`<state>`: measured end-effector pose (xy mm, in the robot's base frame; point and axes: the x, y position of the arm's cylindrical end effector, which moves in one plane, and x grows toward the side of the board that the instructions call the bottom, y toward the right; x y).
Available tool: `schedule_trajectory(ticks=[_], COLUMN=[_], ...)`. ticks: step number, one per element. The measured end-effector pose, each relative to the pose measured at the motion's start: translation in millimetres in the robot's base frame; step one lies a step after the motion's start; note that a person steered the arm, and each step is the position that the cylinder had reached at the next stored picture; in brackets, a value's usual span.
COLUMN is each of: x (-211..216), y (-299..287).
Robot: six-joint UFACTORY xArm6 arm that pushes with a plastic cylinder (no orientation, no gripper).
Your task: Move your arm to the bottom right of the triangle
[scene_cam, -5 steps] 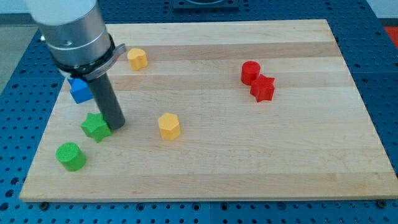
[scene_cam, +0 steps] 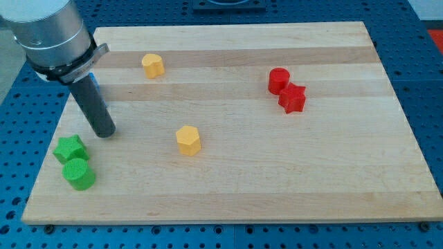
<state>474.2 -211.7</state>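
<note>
Left edge: green star-shaped block (scene_cam: 70,148) touching green cylinder block (scene_cam: 79,174) | centre: lone yellow hexagonal block (scene_cam: 187,140) (open wooden board (scene_cam: 332,159) around it) | right: red pair.

I see a pale wooden surface (scene_cam: 242,180) with lengthwise grain bands, lit evenly with soft shadows. Around the surface on every side lies a blue base (scene_cam: 422,104) dotted with regular rows of small holes. Just above the surface's top edge, a dark fixture (scene_cam: 232,4) sits partly cut off.

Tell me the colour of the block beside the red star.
Red: a cylinder, clearest in the camera view.
</note>
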Motion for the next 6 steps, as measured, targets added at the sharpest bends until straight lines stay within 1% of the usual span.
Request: schedule_trajectory(ticks=[2, 3, 6], x=[-0.2, -19.4, -23.1], y=[0.0, -1.3, 27.3])
